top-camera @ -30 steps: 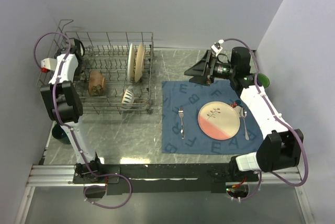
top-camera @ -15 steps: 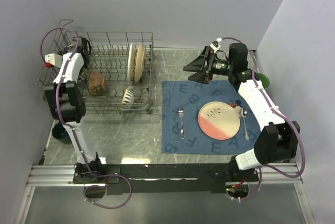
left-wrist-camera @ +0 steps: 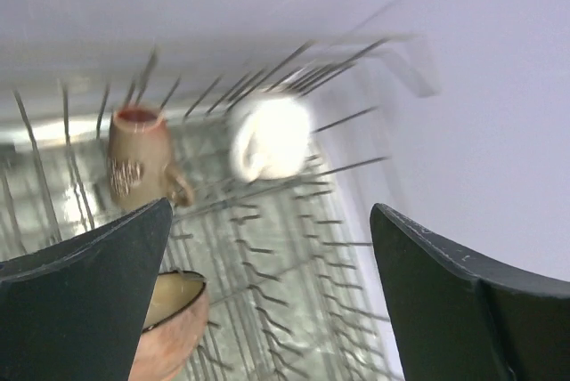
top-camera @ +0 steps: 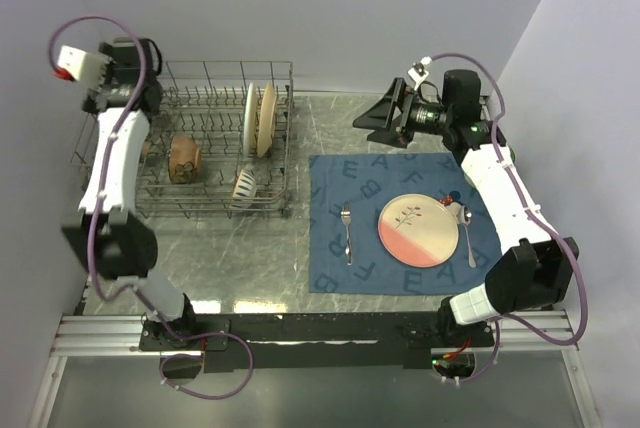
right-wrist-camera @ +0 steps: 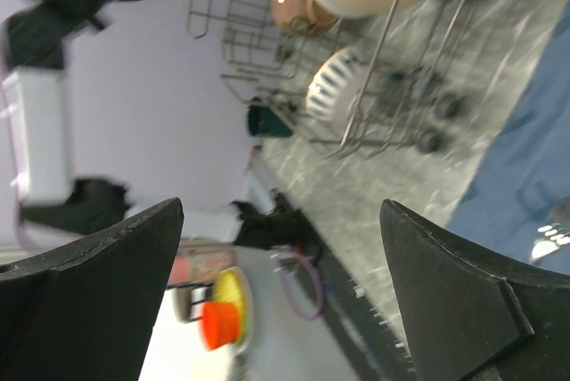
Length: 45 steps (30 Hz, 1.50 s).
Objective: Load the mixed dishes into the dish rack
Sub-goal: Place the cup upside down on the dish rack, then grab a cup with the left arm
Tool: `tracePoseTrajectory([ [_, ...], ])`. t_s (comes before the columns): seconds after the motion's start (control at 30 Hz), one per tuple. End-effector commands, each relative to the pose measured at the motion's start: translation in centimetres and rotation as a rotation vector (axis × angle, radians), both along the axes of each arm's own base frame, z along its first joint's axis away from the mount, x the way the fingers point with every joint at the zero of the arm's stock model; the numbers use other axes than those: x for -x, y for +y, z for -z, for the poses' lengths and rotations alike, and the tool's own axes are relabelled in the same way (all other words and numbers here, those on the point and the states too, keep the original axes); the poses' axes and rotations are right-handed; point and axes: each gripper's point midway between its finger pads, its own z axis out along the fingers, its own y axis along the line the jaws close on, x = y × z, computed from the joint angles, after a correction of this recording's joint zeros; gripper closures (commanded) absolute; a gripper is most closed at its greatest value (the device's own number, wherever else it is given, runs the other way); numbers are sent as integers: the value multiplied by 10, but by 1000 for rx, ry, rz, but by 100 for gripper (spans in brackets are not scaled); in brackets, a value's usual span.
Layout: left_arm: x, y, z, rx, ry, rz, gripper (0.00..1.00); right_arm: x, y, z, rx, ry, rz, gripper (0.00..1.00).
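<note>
Jaws: left gripper (left-wrist-camera: 272, 256) and right gripper (right-wrist-camera: 280, 256) both wide apart, empty.
Dishes: pink-and-cream plate (top-camera: 418, 231), fork (top-camera: 347, 230) on placemat (top-camera: 335, 173), right of dish rack (top-camera: 215, 173).
Risk: flat plate offers little rim; grip may slip.

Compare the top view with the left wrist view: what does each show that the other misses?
Top only: the placemat with a plate, fork and spoon on it, and two upright plates in the rack. Left wrist only: a white mug in the rack, seen between the open left fingers. Both: the rack and the brown mug in it.
</note>
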Motion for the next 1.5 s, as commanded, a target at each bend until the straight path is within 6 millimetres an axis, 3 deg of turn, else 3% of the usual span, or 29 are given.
tracePoseTrajectory([
  [0.0,53,-13,-69,-129,-31,180,1,-1,-13,-12,99,-109,45,0],
  [0.07,79,-19,-69,-133,-7,218,1,2,-15,-13,110,-103,52,0],
  [0.1,109,-26,-60,-116,26,247,1,4,-16,-13,113,-105,54,0],
  [0.17,140,-31,-49,-87,43,254,1,11,-18,-9,128,-109,56,0],
  [0.2,173,-35,-31,-63,97,259,1,12,-19,-5,138,-114,59,0],
  [0.23,187,-39,-22,-27,98,259,1,13,-20,-2,143,-114,64,0],
  [0.27,202,-43,1,-2,148,267,1,16,-21,4,149,-105,66,0],
  [0.3,222,-46,1,12,123,269,1,16,-23,9,161,-93,74,0],
  [0.33,241,-49,19,55,172,250,1,18,-23,11,168,-92,72,0],
  [0.37,253,-49,38,71,219,235,1,20,-24,15,172,-87,73,0],
  [0.43,280,-45,56,97,269,175,1,21,-23,14,162,-100,73,0],
  [0.5,293,-40,73,92,312,131,1,23,-23,18,158,-95,72,0],
  [0.77,299,-37,142,185,445,14,1,30,-21,7,143,-118,77,0],
  [0.97,300,-19,145,259,342,-99,1,37,-20,8,150,-121,72,0],
  [1.03,291,-19,148,308,282,-97,1,40,-20,10,150,-117,65,0],
  [1.17,295,-6,181,353,284,-198,1,50,-22,13,151,-132,63,0],
  [1.3,284,1,207,378,268,-225,1,57,-22,17,149,-147,57,0],
  [1.47,286,16,211,334,242,-294,1,70,-22,21,124,-156,48,0],
])
